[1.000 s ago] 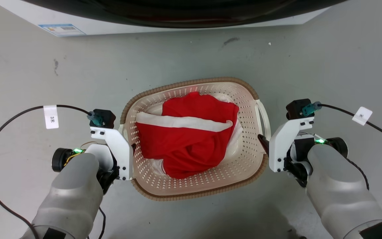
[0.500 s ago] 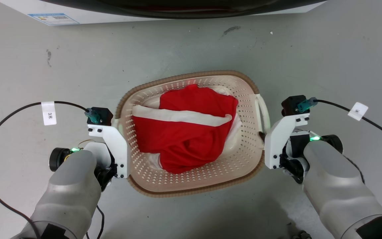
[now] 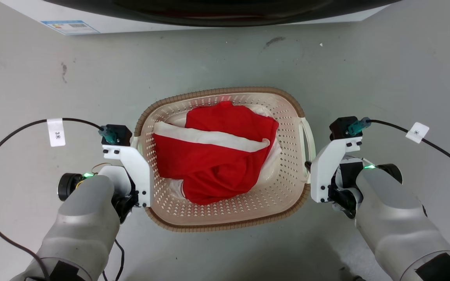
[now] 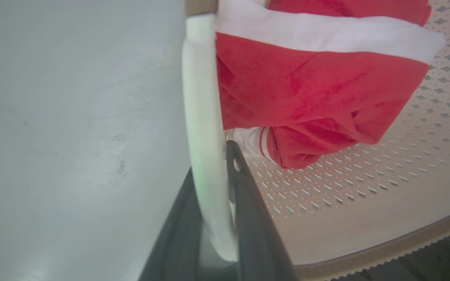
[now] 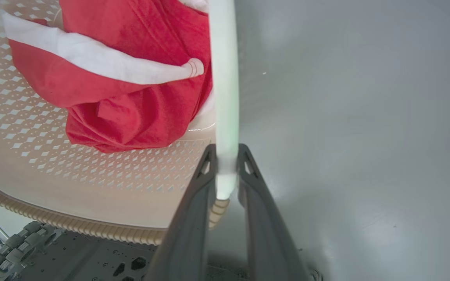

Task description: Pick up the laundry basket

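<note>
Two dark fingers of the left gripper are pinching the white left handle of the laundry basket, jaws narrowed to the handle's thickness. On the other side, the right gripper is clamping the white right handle in the same way. Between both arms, the basket is sitting over the grey floor, near the white washing machine. Inside it, a crumpled red and white garment is lying.
</note>
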### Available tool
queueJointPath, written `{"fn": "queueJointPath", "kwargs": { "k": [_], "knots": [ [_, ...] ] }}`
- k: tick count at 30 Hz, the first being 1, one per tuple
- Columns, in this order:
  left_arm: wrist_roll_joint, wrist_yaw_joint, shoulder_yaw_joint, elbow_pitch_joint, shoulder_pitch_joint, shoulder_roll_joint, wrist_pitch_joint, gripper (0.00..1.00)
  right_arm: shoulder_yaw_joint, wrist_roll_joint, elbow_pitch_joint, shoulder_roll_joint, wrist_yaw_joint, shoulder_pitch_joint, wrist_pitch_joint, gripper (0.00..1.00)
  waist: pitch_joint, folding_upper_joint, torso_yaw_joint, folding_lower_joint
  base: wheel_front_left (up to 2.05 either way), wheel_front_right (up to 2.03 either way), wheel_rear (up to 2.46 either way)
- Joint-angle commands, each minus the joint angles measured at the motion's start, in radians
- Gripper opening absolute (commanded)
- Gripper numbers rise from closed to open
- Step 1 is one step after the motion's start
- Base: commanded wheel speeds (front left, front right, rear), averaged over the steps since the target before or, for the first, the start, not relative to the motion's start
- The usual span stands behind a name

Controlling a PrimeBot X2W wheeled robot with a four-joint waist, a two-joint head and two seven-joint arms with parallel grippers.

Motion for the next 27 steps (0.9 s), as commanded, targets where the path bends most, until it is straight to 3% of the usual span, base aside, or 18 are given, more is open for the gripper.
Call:
{"fn": "queueJointPath", "kwargs": {
  "k": [1, 10, 27],
  "knots": [
    [-0.006, -0.002, -0.007, 0.002, -0.011, -0.004, 0.007, 0.00, 0.008, 0.005, 0.006, 0.003, 0.000, -0.017, 0.012, 0.00, -0.012, 0.0000, 0.002, -0.0001, 0.00, 0.00, 0.00],
    [-0.057, -0.002, -0.034, -0.001, 0.008, -0.031, 0.100, 0.00, 0.025, 0.020, 0.050, 0.005, 0.000, -0.011, 0.118, 0.00, -0.107, 0.0000, 0.009, -0.0001, 0.00, 0.00, 0.00],
    [-0.166, -0.003, -0.086, -0.024, 0.074, -0.055, 0.301, 0.00, -0.031, -0.002, 0.065, -0.010, 0.001, 0.094, 0.361, 0.00, -0.393, 0.0000, 0.026, -0.0001, 0.00, 0.00, 0.00]
  ]
}}
